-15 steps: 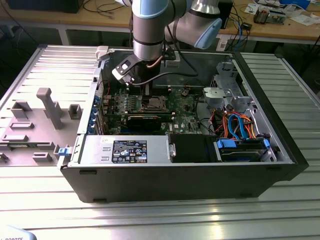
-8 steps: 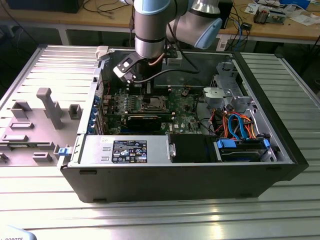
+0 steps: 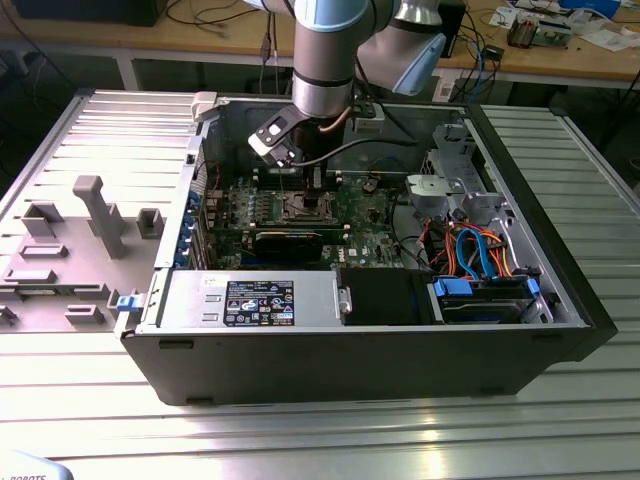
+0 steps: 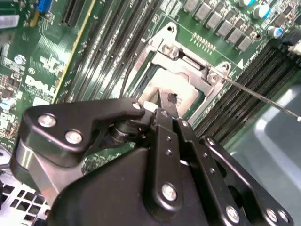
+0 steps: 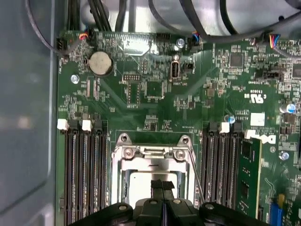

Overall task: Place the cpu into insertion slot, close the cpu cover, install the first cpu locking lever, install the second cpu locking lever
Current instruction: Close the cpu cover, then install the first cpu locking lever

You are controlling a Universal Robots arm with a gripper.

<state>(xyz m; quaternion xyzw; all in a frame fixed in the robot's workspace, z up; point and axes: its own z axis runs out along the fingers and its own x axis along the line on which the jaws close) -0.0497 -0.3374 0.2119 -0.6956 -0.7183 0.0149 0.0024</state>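
Observation:
My gripper (image 3: 308, 186) reaches down into the open computer case over the insertion slot (image 3: 305, 208). In both wrist views its two black fingers are pressed together, tips (image 5: 162, 183) (image 4: 169, 100) right above the cpu (image 5: 138, 186) (image 4: 157, 84). The cpu's pale metal top sits inside the socket. The silvery cpu cover (image 5: 123, 165) (image 4: 188, 63) appears to lie down around the chip. A thin wire locking lever (image 4: 263, 96) (image 5: 195, 172) stands up beside the socket. Whether the fingertips touch the chip cannot be told.
Rows of dark memory slots (image 5: 84, 174) flank the socket, with a green module (image 5: 249, 174) in one. A black card (image 3: 288, 240), power supply (image 3: 250, 300) and cabled drive cage (image 3: 480, 250) fill the case. A grey fixture tray (image 3: 90, 220) lies at the exterior view's left.

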